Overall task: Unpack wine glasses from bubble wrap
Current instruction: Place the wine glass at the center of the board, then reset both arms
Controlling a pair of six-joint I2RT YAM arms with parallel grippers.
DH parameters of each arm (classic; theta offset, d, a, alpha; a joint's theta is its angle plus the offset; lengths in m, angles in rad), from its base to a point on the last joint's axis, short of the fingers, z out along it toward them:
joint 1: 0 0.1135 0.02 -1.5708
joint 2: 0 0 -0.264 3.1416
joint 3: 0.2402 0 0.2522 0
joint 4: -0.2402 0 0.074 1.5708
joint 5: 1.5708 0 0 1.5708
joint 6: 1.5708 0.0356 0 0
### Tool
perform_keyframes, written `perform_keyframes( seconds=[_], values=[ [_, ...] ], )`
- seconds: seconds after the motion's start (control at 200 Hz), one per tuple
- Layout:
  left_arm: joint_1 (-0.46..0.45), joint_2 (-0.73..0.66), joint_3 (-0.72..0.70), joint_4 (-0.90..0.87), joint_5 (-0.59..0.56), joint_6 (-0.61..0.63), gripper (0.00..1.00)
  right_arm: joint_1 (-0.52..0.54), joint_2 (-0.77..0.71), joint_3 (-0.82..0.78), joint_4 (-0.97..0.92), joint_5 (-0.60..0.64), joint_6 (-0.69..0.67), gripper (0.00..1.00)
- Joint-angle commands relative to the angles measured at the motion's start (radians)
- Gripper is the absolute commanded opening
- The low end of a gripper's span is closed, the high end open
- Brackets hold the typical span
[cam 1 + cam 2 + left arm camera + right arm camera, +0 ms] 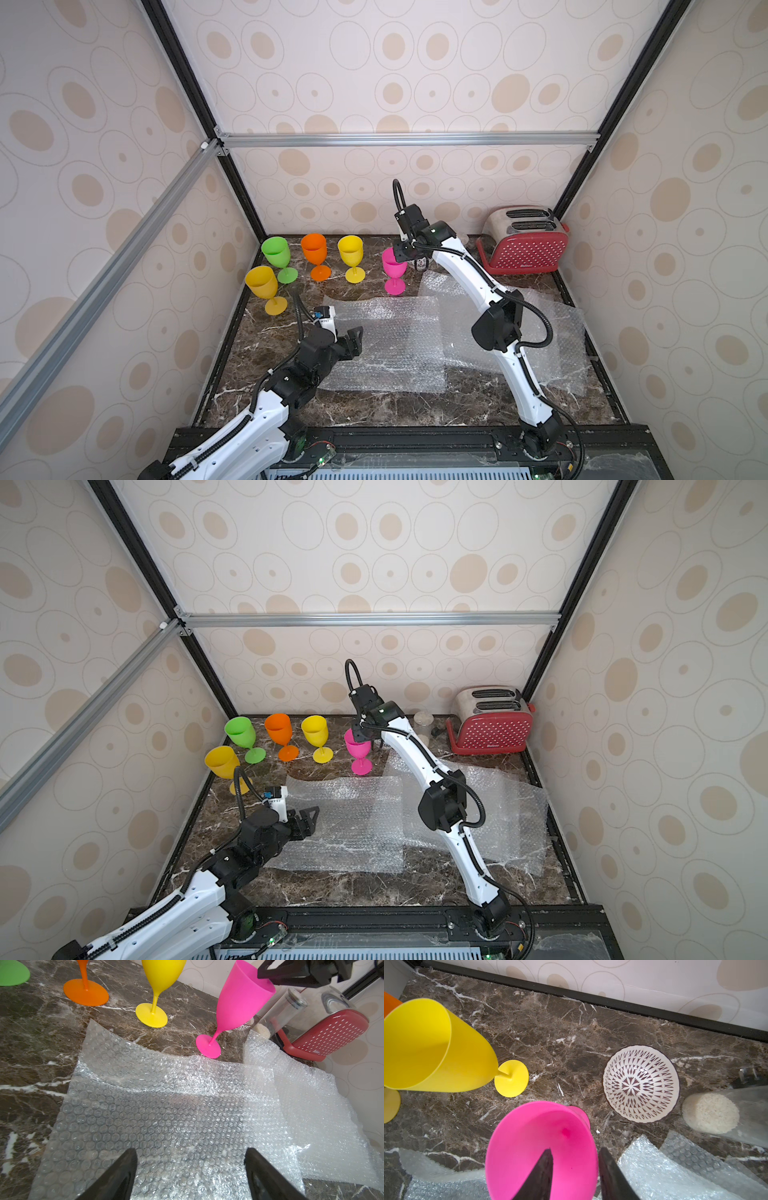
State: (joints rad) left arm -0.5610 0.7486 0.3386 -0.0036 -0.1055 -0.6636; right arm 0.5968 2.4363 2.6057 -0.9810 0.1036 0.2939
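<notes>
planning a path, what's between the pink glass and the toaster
A patterned bowl and a clear jar of white grains; the right wrist view shows both.

Green glass (275,251), orange glass (314,248), pink glass (394,266), yellow glass (350,249), second yellow glass (262,282). Counter (374,411): brown marble, white veins. Toaster (528,253): red, white dots.

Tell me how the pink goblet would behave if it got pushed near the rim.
Probably tips easily: the pink goblet has a wide bowl on a thin stem and small foot. Likely light, since it looks like opaque plastic.
</notes>
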Motion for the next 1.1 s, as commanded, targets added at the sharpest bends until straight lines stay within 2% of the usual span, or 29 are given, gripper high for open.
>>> perform_keyframes(
  seconds=[0.0,0.1,0.215,0.48,0.615,0.725,0.87,0.945,1.095],
  values=[
    [0.01,-0.015,0.016,-0.025,-0.006,0.026,0.82,-0.013,-0.086,0.015,-0.002,-0.022,-0.046,0.41],
    [0.01,-0.023,0.037,-0.041,-0.017,0.053,0.83,-0.013,-0.169,-0.085,0.03,-0.005,-0.086,0.41],
    [0.009,-0.008,0.091,-0.075,-0.031,0.102,0.84,-0.015,-0.34,-0.342,0.185,0.024,-0.136,0.41],
    [0.01,0.005,0.161,-0.109,-0.1,0.22,0.87,-0.04,-0.718,-0.836,0.415,0.127,-0.217,0.55],
    [0.011,0.01,0.173,-0.077,-0.161,0.301,0.9,-0.054,-0.918,-1.148,0.554,0.196,-0.263,0.7],
    [0.012,0.014,0.175,-0.016,-0.246,0.376,0.98,-0.078,-1.062,-1.369,0.663,0.242,-0.281,0.82],
    [0.028,0.028,0.128,0.128,-0.336,0.508,0.98,-0.116,-1.197,-1.583,0.76,0.293,-0.272,0.94],
    [0.062,0.049,0.097,0.199,-0.359,0.533,0.98,-0.129,-1.255,-1.695,0.819,0.338,-0.262,0.99],
    [0.169,0.064,-0.001,0.383,-0.381,0.532,0.98,-0.179,-1.325,-1.881,0.94,0.445,-0.227,1.0]
  ],
)
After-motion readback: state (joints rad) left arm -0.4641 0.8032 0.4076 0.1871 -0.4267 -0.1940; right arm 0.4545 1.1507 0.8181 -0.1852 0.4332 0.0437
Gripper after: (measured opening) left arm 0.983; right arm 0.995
